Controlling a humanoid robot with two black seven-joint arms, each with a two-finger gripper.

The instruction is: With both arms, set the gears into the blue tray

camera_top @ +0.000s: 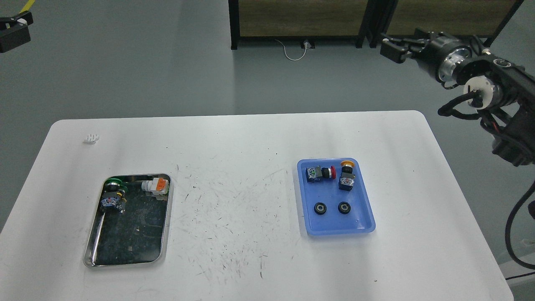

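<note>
Two small black gears, one (321,208) beside the other (344,207), lie flat in the near half of the blue tray (334,225) on the right of the white table. No gripper touches them. My right gripper (393,47) is raised high at the top right, far above and behind the tray, its fingers apart and holding nothing. Only a dark end piece of my left gripper (13,34) shows at the top left corner; its fingers cannot be made out.
Two push-button switches, red-capped (319,172) and yellow-capped (347,177), lie in the blue tray's far half. A steel tray (166,217) at the left holds more switches. A small white part (91,138) sits at the far left. Dark shelving (301,21) stands behind.
</note>
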